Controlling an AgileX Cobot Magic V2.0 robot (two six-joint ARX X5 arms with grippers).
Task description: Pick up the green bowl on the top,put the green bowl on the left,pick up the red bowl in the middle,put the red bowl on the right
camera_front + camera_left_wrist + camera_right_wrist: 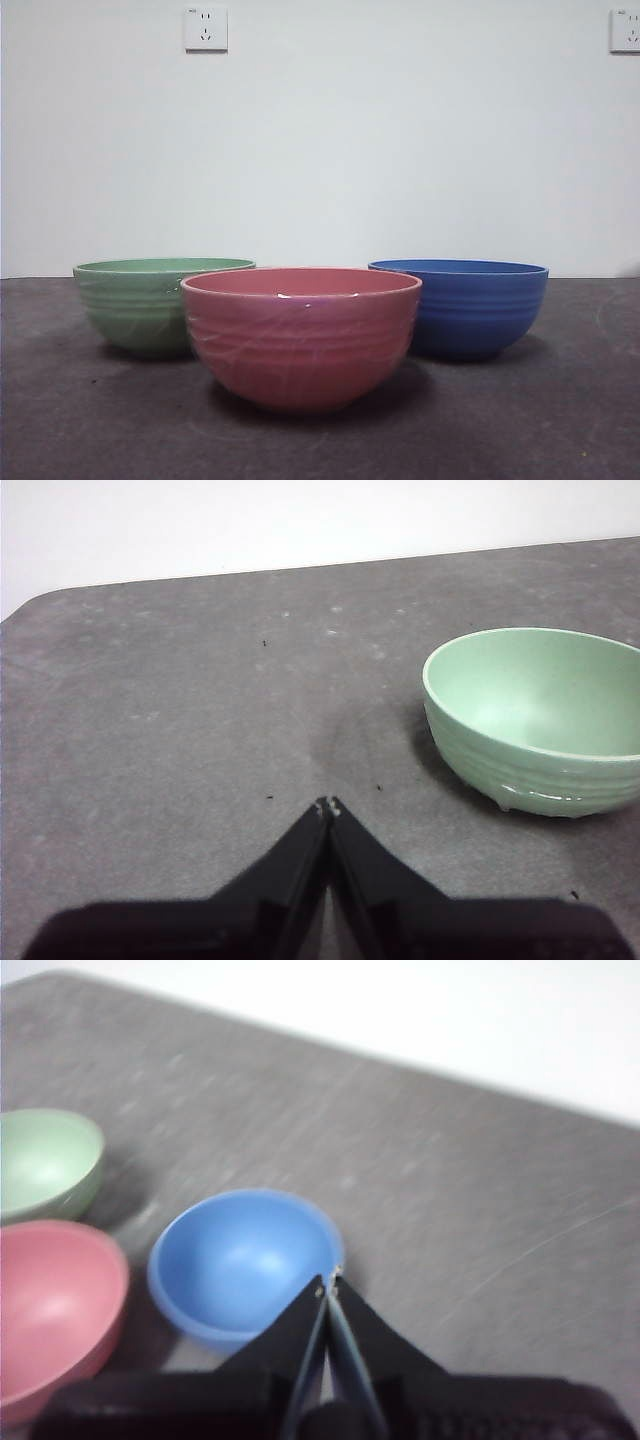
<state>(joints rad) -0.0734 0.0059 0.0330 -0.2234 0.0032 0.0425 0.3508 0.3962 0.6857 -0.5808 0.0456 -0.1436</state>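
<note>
The green bowl [150, 305] stands upright on the table at the left, behind the red one. It also shows in the left wrist view [535, 720] and the right wrist view [45, 1160]. The red bowl [300, 335] stands upright in the middle, nearest the front camera, and shows in the right wrist view [50, 1310]. My left gripper [328, 806] is shut and empty, above bare table beside the green bowl. My right gripper [328, 1282] is shut and empty, held high, short of the blue bowl. Neither gripper shows in the front view.
A blue bowl [465, 305] stands upright at the right, seen too in the right wrist view [245, 1260]. The dark grey table [560, 420] meets a white wall with two sockets [205, 28]. The table's rounded far corner [40, 600] shows in the left wrist view.
</note>
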